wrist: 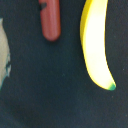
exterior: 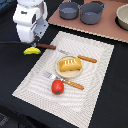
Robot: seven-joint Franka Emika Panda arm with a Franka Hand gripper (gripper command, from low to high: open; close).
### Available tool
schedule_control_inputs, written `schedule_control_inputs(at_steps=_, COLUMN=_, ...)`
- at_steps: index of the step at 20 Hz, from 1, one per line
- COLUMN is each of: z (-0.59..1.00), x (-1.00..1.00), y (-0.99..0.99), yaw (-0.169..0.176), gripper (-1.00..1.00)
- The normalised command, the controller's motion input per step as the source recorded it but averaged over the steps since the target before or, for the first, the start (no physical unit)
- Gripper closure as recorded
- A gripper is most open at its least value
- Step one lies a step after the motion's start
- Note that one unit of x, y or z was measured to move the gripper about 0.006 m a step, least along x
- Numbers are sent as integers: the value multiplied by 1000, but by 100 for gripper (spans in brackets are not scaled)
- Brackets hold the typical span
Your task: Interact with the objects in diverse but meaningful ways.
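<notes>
A yellow banana (exterior: 32,50) lies on the black table just off the placemat's far corner on the exterior view's left, and it shows large in the wrist view as banana (wrist: 97,45). A brown sausage stick (exterior: 46,46) lies beside it, seen close as sausage stick (wrist: 50,20). My gripper (exterior: 35,40) hangs right above the banana; its fingers are too dark to read and do not show in the wrist view. The golden bread loaf (exterior: 70,64) rests on a small plate (exterior: 62,73). A red tomato (exterior: 58,87) sits nearer the front.
A striped placemat (exterior: 95,85) holds a wooden-handled knife (exterior: 86,58) and fork (exterior: 70,82). Two grey pots (exterior: 69,10) (exterior: 92,12) and a bowl (exterior: 123,17) stand on a brown board (exterior: 107,31) at the back.
</notes>
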Motion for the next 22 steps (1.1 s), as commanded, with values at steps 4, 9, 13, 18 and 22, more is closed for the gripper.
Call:
schedule_control_inputs(at_steps=4, z=-215, x=-414, y=-254, yaw=177, gripper=-100)
schedule_control_inputs(at_steps=9, z=-196, x=-173, y=-221, yaw=96, gripper=-100)
schedule_control_inputs(at_steps=13, z=-244, x=-19, y=-169, yaw=63, gripper=-100)
schedule_control_inputs(at_steps=18, z=-268, x=0, y=-148, yaw=42, gripper=-100)
schedule_control_inputs(at_steps=22, z=-256, x=-20, y=-115, yaw=40, gripper=-100)
